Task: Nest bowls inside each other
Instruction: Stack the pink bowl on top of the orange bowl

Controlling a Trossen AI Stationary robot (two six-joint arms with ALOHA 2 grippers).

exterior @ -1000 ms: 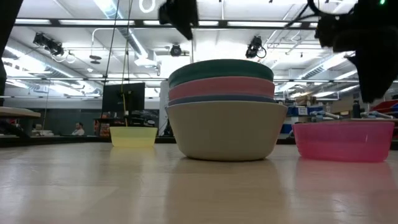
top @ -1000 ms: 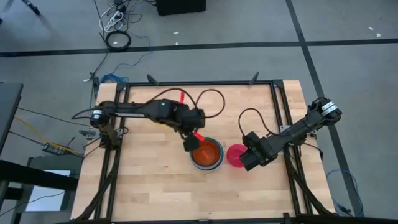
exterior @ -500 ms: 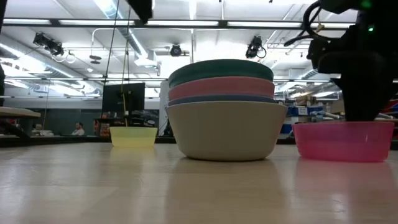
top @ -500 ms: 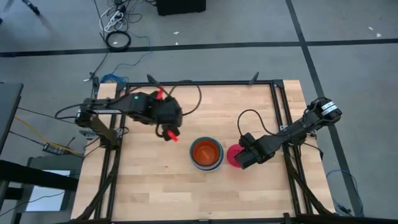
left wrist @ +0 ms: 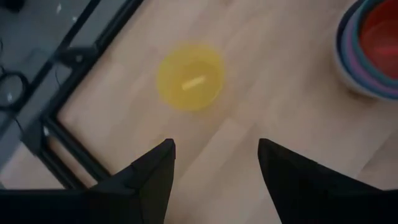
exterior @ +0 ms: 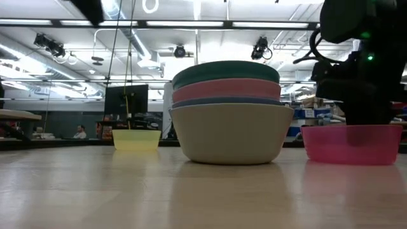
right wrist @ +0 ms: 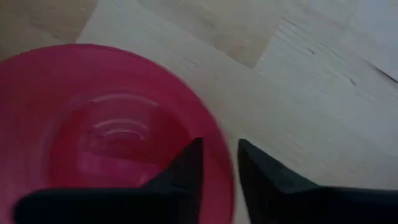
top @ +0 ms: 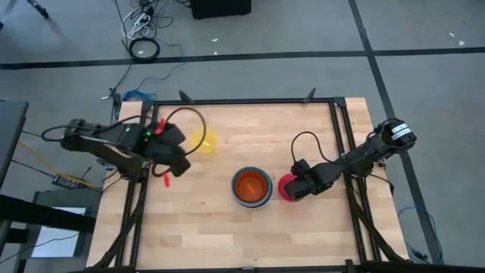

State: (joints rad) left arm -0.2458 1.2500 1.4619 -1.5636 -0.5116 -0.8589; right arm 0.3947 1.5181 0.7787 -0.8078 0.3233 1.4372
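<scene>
A stack of nested bowls [top: 251, 187] stands mid-table: grey-white outermost [exterior: 232, 133], then blue, pink and teal rims, with the orange bowl [top: 251, 184] innermost. The magenta bowl [top: 285, 188] stands on its base just right of the stack. My right gripper [top: 295, 187] is down at this bowl's right side, closing on its rim. The small yellow bowl [top: 203, 141] rests on the table toward the far left. My left gripper [left wrist: 214, 162] hangs open above the table's left part, nearer than the yellow bowl [left wrist: 190, 76], with nothing between its fingers. My right gripper is closing on the magenta bowl's rim [right wrist: 221, 158] but does not hold it yet, on the side toward the table's right edge. One finger [right wrist: 183, 171] is inside the bowl and the other [right wrist: 261, 177] outside. The fingers come steeply from above. The bowl [exterior: 350, 145] stands upright with its base on the table.
Black frame rails [top: 333, 136] run along the table's sides. Bare wood lies between the yellow bowl and the stack [left wrist: 373, 43] and along the near edge. A cable loops over the table behind my right arm [top: 303, 140].
My left gripper has pulled away from above the stack toward the table's left edge, rolling as it went; the orange bowl stays in the stack and the yellow bowl has come into sight. My right gripper has come down onto the magenta bowl's right rim.
</scene>
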